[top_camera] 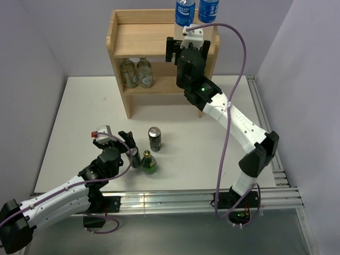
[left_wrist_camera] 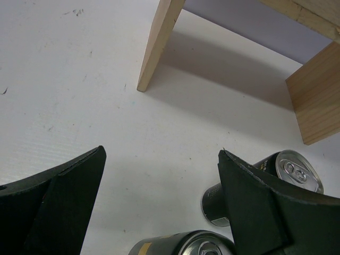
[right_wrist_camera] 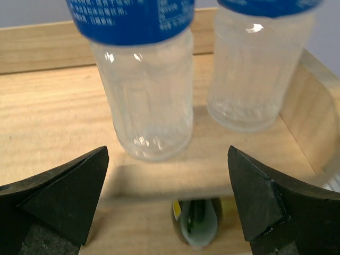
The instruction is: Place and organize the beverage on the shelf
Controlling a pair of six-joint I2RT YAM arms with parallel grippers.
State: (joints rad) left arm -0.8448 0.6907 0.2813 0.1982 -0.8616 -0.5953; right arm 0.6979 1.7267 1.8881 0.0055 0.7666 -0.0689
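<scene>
Spread wide, right gripper (right_wrist_camera: 167, 159) just short of two water bottles (right_wrist_camera: 143, 101) at shelf (right_wrist_camera: 48, 122) top's right end; caps cut off. Spread too, left gripper (left_wrist_camera: 162, 156); two cans (left_wrist_camera: 289, 170) beside its right finger, partly hidden.

Lab: rail-edged table (top_camera: 79, 117), plain walls (top_camera: 32, 48)

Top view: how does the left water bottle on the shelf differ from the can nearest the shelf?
The water bottle is clear plastic with a blue label; the can is dark metal. The bottle stands atop the shelf; the can sits on the table. Both are upright.
</scene>
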